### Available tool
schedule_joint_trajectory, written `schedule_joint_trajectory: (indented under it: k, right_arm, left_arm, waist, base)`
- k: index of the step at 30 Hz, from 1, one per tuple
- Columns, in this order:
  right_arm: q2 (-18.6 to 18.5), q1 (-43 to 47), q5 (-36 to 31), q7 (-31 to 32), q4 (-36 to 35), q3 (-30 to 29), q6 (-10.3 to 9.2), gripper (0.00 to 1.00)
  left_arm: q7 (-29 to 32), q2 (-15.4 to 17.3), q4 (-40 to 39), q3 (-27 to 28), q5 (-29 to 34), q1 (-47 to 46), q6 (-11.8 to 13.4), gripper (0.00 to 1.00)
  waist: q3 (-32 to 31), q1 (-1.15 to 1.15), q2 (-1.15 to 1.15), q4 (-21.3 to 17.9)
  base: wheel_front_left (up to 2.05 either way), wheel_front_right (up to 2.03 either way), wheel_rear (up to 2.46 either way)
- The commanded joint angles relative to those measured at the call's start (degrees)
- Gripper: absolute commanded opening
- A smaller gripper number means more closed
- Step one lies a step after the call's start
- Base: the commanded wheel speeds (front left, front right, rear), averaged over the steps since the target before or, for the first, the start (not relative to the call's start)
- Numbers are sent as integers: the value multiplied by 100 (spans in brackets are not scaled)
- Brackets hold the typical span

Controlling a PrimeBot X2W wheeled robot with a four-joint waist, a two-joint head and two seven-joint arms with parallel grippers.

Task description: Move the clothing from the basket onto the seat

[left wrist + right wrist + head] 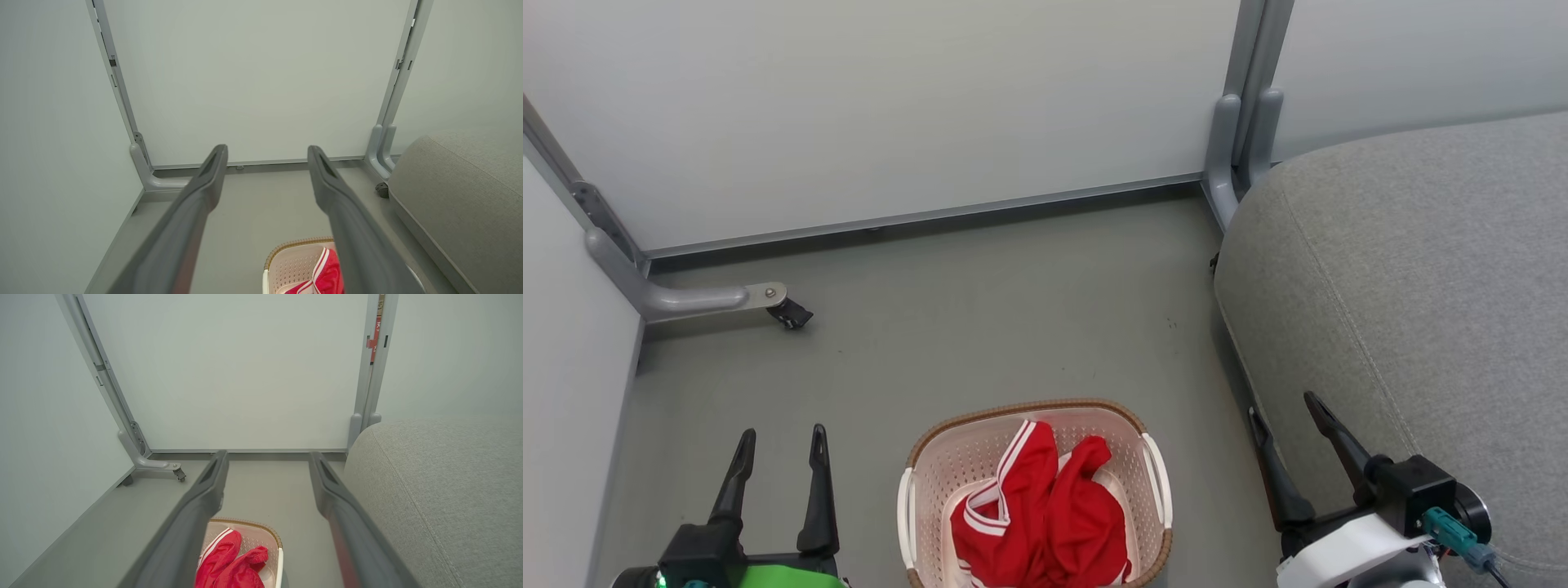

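Left gripper (782, 431) and right gripper (1282, 404) being spread wide and empty, the red jersey (1045, 506) should be pinched at its raised fold.

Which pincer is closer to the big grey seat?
The right pincer, right beside the seat; the left pincer is across the basket, over the floor.

Bare floor (1205, 457) between basket (980, 416) and seat (1421, 286)

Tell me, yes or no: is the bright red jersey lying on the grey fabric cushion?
No, the bright red jersey lies crumpled inside the cream-white perforated plastic basket, apart from the grey fabric cushion.
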Motion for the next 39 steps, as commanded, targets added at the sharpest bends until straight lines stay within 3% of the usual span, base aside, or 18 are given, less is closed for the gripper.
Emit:
schedule_joint_trajectory:
  k: [1, 17, 39]
  right_arm:
    - [-34, 57, -89, -55, -28, -26, 0, 100]
    - [-37, 147, -623, -210, -58, -41, -1, 100]
    - [-37, 141, -646, -212, -41, -30, -1, 100]
  left_arm:
    - [-52, 41, -19, 9, 150, 66, -21, 100]
    - [-214, -24, 76, 65, 666, 215, -88, 100]
    - [-206, -44, 233, 33, 552, 232, -146, 100]
  waist:
    - [-1, 0, 0, 2]
    - [-18, 0, 0, 38]
    - [142, 0, 0, 90]
  base:
    - [0, 0, 0]
    - [0, 0, 0]
    - [0, 0, 0]
